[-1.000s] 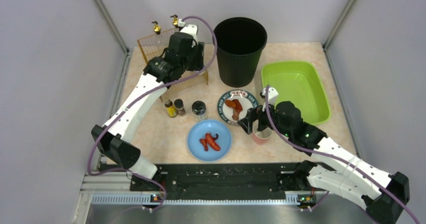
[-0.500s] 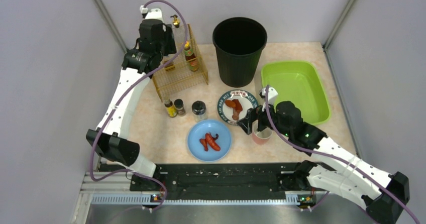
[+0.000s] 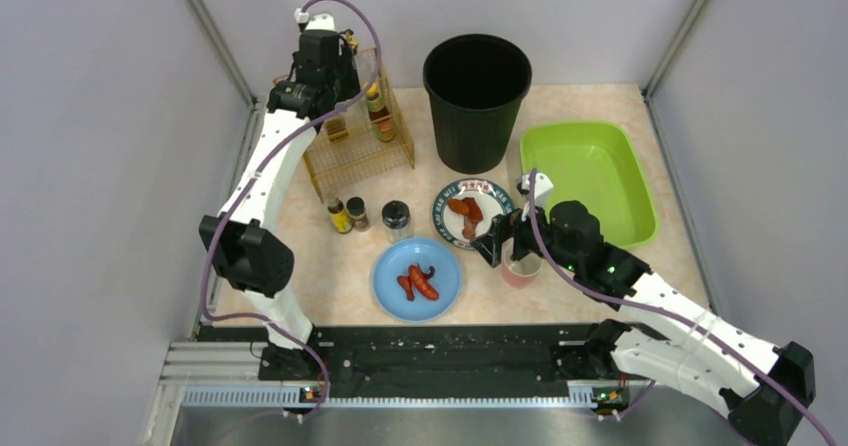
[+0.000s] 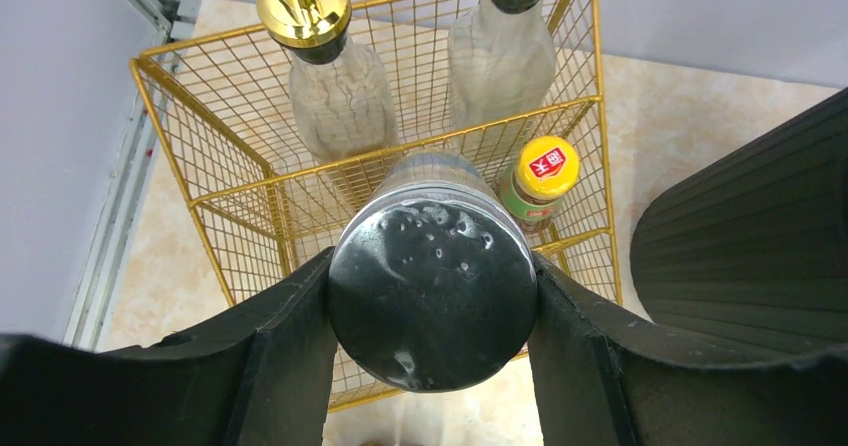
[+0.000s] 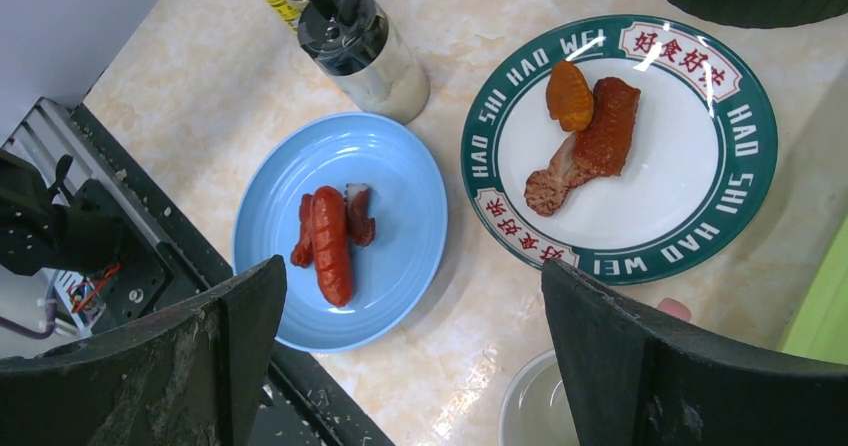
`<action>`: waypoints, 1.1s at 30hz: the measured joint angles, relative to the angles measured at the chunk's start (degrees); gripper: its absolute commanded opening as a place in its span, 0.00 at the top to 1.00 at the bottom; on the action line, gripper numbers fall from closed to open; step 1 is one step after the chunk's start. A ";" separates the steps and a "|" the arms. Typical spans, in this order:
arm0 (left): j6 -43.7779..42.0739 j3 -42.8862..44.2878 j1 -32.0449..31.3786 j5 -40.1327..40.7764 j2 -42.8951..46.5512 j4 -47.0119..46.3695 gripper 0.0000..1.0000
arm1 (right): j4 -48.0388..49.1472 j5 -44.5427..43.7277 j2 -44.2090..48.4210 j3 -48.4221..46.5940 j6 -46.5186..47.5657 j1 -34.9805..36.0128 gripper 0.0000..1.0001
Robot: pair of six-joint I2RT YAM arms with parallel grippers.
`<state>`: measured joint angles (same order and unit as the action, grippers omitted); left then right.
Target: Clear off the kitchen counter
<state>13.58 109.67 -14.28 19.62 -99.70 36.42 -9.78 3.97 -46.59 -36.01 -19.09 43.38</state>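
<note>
Left gripper (image 4: 430,276): clamping black-lidded jar (image 4: 432,301) above wire rack (image 3: 350,161), far-left corner.
Right gripper (image 5: 415,306): hovering, spread wide, over kitchen counter (image 3: 320,256), toward near edge.

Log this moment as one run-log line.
left gripper: shut on black-lidded jar, at gold wire rack | right gripper: open, above pink cup | kitchen counter: blue plate and green-rimmed plate hold food

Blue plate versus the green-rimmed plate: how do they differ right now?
The blue plate is plain; the green-rimmed plate has a white centre and rim lettering. The blue plate carries red sausages; the green-rimmed plate, brown meat pieces. The blue plate lies nearer the arm bases, the green-rimmed plate nearer the black bin. Both are round, sit on the kitchen counter and hold food.
</note>
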 measured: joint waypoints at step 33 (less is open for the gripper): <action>3.04 -3.72 0.87 0.24 -11.45 -4.13 0.76 | 0.35 -0.44 -0.09 0.87 0.00 0.00 0.02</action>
<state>16.62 105.95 -13.41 19.86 -111.15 32.29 -9.43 3.53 -46.68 -35.14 -19.09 43.38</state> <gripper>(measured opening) 0.657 0.976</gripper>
